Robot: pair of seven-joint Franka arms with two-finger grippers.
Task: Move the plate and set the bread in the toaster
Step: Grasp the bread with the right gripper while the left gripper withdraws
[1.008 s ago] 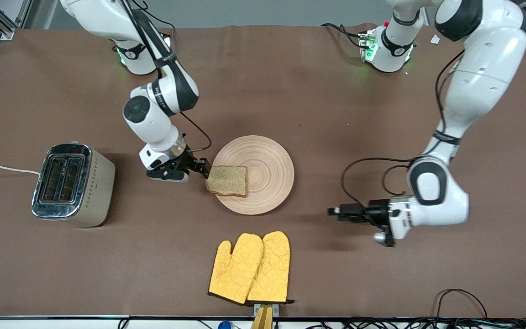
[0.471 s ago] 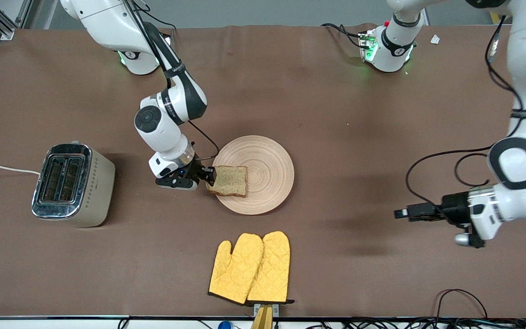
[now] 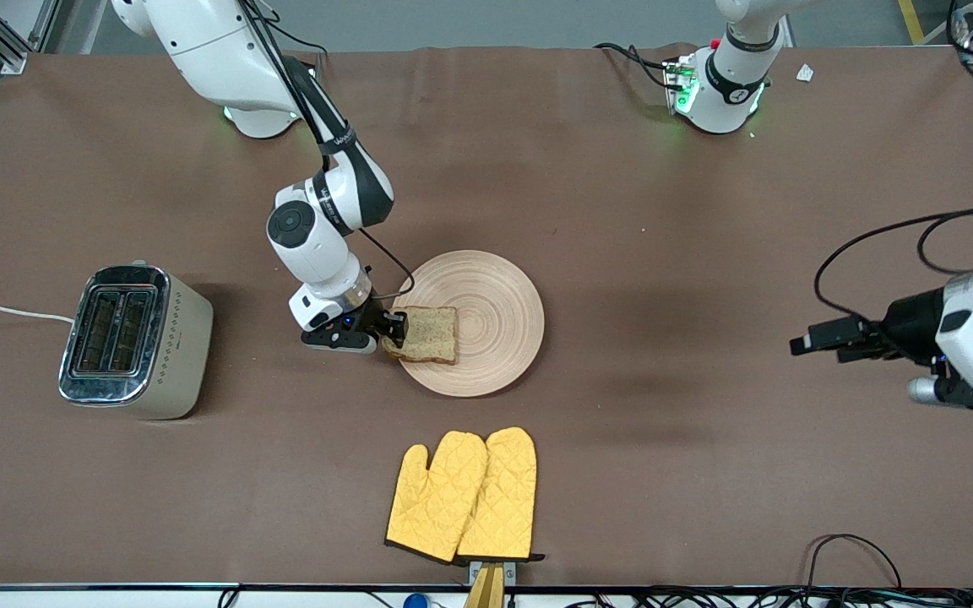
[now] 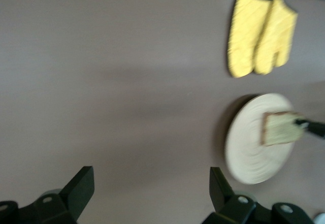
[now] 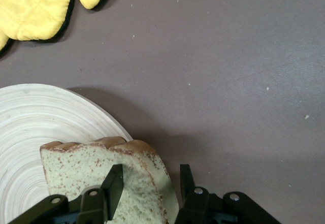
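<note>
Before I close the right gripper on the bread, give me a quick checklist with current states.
1. Right gripper at the bread's edge nearest the toaster: ok.
2. Fingers open, one on each face of the slice: ok.
3. Bread lying on the plate, overhanging its rim: ok.
4. Toaster upright at the right arm's end, slots facing up: ok.
5. Slots empty: cannot tell.
6. Left gripper open, still rising over bare table at its own end, away from the plate: ok.
</note>
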